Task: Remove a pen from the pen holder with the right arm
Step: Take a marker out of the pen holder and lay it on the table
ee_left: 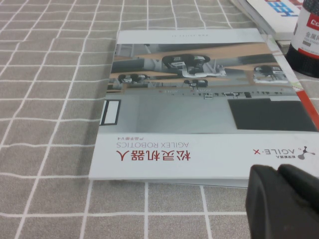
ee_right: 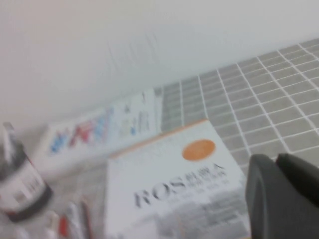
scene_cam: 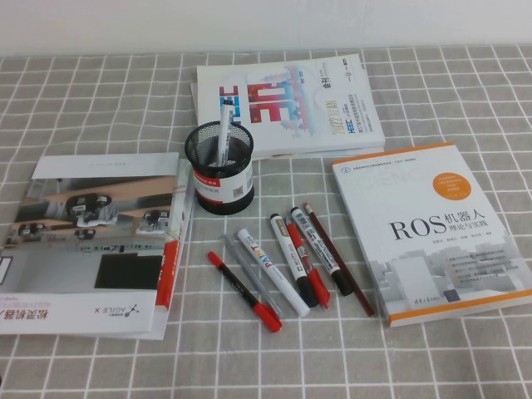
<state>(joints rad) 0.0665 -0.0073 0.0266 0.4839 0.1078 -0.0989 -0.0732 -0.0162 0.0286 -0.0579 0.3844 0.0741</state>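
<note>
A black mesh pen holder (scene_cam: 220, 170) stands mid-table with one white pen (scene_cam: 223, 129) upright in it. Neither arm shows in the high view. In the right wrist view my right gripper (ee_right: 275, 162) is shut and empty, hovering over the near corner of the ROS book (ee_right: 174, 189), well away from the pen holder (ee_right: 20, 184) at the left edge of that view. My left gripper (ee_left: 276, 172) is shut with nothing held, just off the near edge of the AgileX brochure (ee_left: 199, 99); the pen holder (ee_left: 309, 40) sits beyond it.
Several loose pens and markers (scene_cam: 287, 262) lie in front of the holder. The ROS book (scene_cam: 432, 233) lies to the right, the brochure (scene_cam: 91, 241) to the left, and a magazine (scene_cam: 291, 104) behind the holder. A grey checked cloth (scene_cam: 416, 357) covers the table.
</note>
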